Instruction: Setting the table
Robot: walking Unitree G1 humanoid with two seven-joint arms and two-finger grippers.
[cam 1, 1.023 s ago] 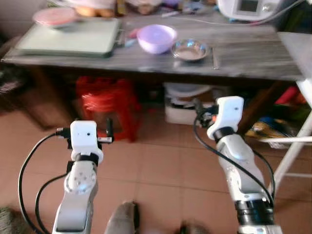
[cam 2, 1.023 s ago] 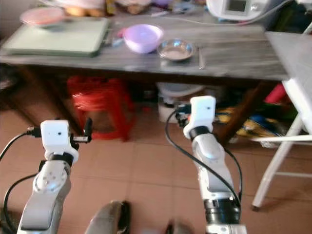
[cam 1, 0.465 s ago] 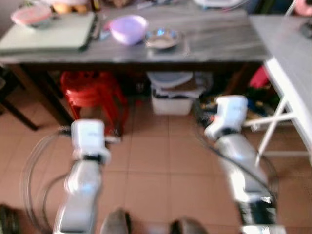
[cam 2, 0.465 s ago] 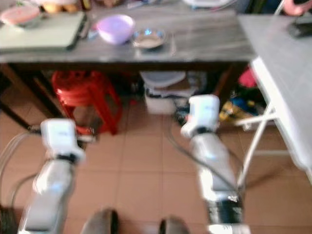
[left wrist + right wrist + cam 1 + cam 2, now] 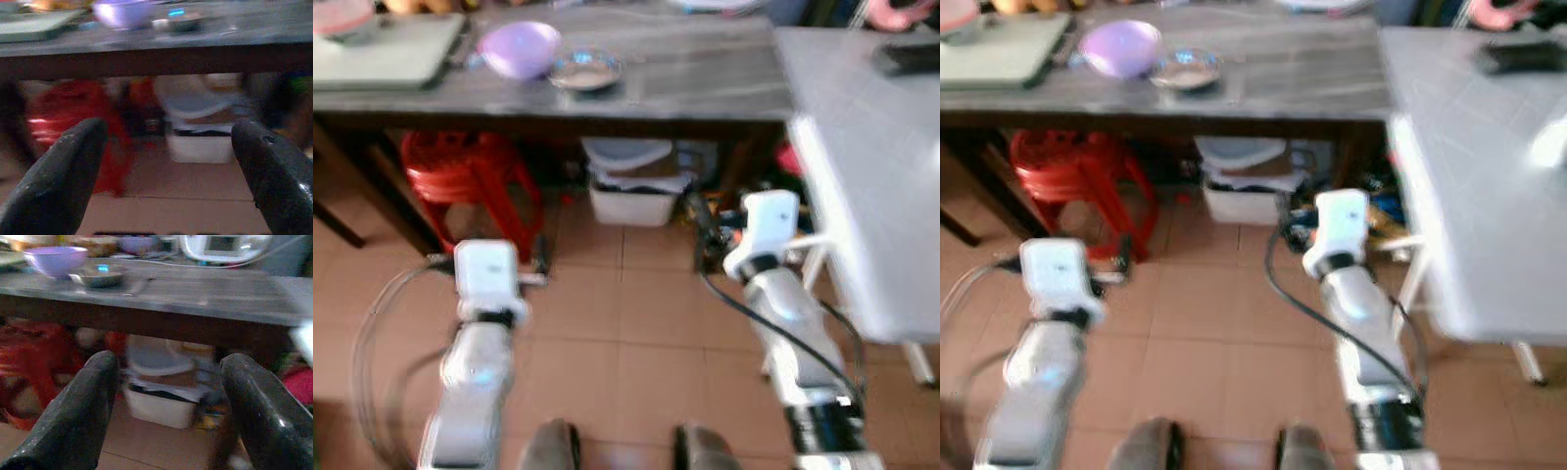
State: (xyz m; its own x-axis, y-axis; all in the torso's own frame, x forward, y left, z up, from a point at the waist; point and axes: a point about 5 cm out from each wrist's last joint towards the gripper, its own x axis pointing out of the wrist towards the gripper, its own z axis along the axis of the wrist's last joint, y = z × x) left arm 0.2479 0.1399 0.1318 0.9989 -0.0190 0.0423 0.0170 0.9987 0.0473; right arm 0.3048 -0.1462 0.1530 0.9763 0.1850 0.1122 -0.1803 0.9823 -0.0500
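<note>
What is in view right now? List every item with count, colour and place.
purple bowl: one, lilac, on the wooden table, beside the metal bowl
metal bowl: one, silver, on the wooden table
green tray: one, pale green, far left of the wooden table
wooden table: one, grey-brown, ahead
white table: one, white, on the right
red stools: a stack of several, red, under the wooden table
storage box: one, white, on the floor under the wooden table
left gripper: one, black fingers, open, low before the wooden table
right gripper: one, black fingers, open, low before the wooden table

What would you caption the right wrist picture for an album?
Open right tool facing a wooden table with a purple bowl and metal dish.
</note>
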